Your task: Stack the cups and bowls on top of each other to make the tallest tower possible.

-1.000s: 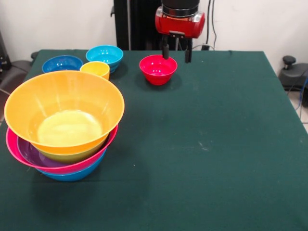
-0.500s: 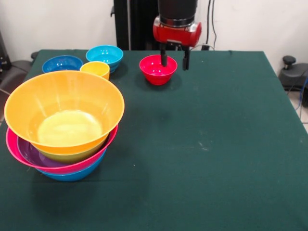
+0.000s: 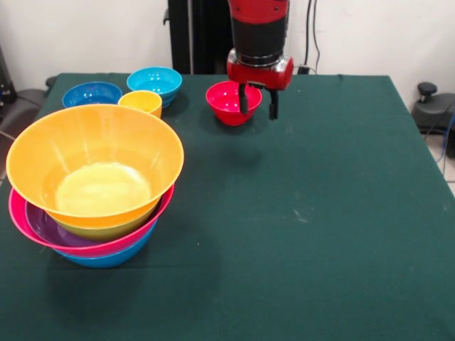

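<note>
I see my jaws spread apart and empty: one finger hangs in front of the small red bowl, the other just outside its rim. That bowl sits at the far side of the green desk. Left of it stand a yellow cup, a light blue bowl and a dark blue bowl. Nearer me on the left is the tower: a big orange bowl nested over green, purple, pink and blue ones.
</note>
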### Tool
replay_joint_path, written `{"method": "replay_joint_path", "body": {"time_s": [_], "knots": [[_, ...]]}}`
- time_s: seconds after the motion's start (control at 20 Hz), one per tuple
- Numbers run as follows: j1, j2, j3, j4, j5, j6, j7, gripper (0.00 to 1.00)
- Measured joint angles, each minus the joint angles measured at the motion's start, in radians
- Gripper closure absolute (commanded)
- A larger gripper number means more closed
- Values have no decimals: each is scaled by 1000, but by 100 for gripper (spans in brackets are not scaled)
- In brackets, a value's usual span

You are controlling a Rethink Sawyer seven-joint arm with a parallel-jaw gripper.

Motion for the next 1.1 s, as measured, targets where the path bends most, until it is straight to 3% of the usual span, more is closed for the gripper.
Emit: {"method": "replay_joint_path", "body": {"time_s": [0.7,1.1], "knots": [[9,49,-4,-2,0,-45,0,0],[48,-55,-5,-3,5,-21,0,0]]}}
